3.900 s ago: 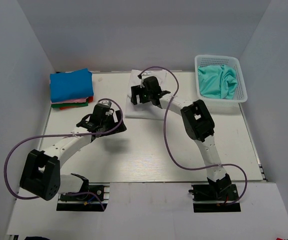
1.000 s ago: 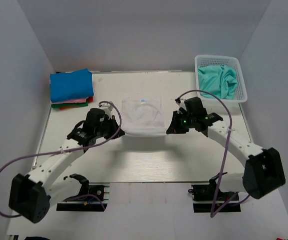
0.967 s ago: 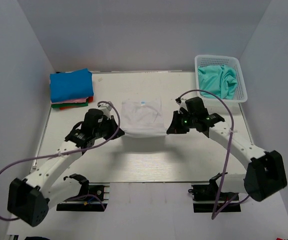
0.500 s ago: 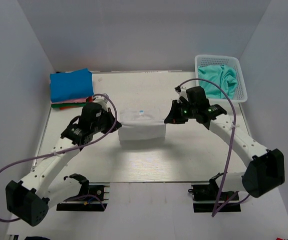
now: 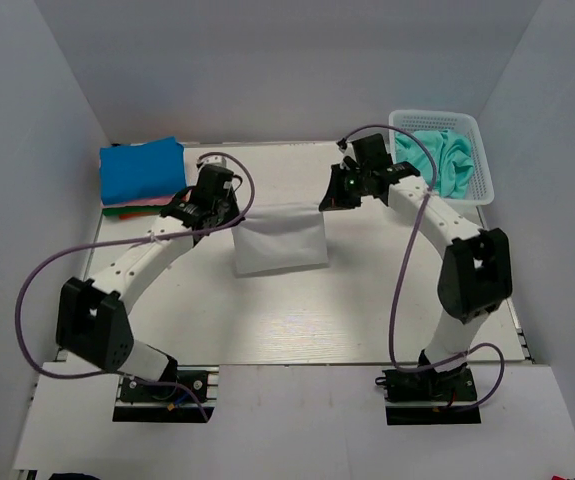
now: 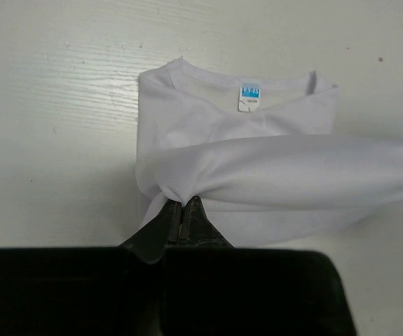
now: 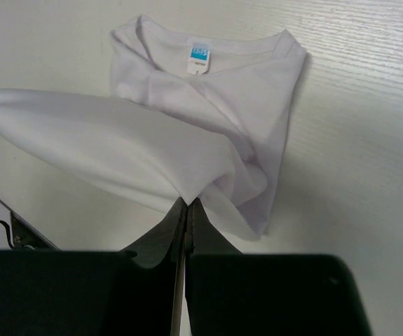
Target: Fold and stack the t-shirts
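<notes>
White t-shirt hangs over the table's far middle, its hem pinched by left gripper and right gripper; carry both corners level, landing squarely on the collar.

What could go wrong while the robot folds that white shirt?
The left gripper and the right gripper each pinch only a small bunch of cloth at a corner of the white t-shirt, so a corner might slip out. The edge is held up between the two arms, so if one arm moves ahead of the other, the fold could land crooked or wrinkled.
</notes>
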Available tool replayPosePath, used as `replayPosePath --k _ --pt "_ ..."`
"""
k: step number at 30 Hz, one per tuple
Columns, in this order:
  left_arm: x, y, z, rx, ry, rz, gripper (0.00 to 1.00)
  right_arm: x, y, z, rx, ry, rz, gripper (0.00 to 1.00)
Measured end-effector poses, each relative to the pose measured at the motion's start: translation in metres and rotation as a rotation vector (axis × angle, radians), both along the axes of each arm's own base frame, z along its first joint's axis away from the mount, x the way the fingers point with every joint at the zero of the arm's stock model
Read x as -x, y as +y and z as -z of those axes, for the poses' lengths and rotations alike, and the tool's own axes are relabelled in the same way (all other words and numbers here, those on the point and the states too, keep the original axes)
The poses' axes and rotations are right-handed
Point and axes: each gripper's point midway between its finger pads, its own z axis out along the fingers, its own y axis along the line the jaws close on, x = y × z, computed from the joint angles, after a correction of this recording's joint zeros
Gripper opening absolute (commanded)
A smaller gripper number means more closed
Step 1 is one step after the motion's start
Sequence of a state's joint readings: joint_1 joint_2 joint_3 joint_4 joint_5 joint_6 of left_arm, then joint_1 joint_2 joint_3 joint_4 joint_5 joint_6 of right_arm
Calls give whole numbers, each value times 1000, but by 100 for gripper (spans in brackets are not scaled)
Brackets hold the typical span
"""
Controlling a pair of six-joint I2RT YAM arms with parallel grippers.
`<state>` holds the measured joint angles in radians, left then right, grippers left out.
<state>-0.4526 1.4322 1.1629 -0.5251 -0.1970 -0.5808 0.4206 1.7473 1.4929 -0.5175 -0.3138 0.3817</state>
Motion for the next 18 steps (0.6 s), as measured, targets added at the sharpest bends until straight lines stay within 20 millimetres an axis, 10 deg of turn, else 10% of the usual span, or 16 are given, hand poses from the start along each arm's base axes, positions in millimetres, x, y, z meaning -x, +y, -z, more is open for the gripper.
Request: replayPosePath --k 12,15,17,18 --pt "-65 -4 51 -110 86 -54 0 -62 -1 55 9 109 37 0" --pt "-84 -5 57 -121 91 -65 4 -78 3 63 -2 108 20 19" --pt "-97 -3 58 -129 93 -76 41 -90 6 66 -9 101 10 35" --pt "-102 -1 59 -138 97 -78 99 -99 8 67 -12 95 5 53"
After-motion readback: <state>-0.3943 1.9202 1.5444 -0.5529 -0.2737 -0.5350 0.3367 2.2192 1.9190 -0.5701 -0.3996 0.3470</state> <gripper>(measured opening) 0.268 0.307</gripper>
